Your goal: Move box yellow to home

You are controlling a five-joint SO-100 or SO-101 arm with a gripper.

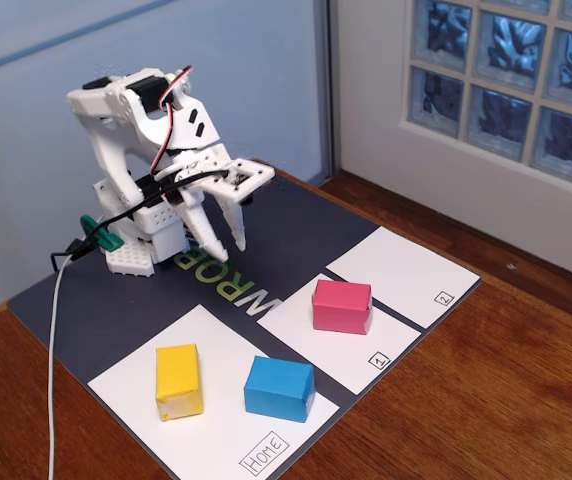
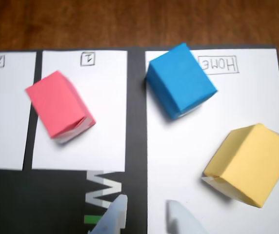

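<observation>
Gripper (image 1: 221,235) hangs open and empty; only the fixed view shows it well apart from the yellow box (image 1: 179,381) on home (image 1: 136,385).

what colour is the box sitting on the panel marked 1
Pink. The box on panel 1 shows best in the fixed view.

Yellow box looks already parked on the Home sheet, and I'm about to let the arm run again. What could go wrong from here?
The yellow box already lies on the Home sheet, so another grasp may only drag it off. The blue box sits close beside it, partly over the sheet's edge, and could get nudged. The hand hangs open and apart from both.
</observation>
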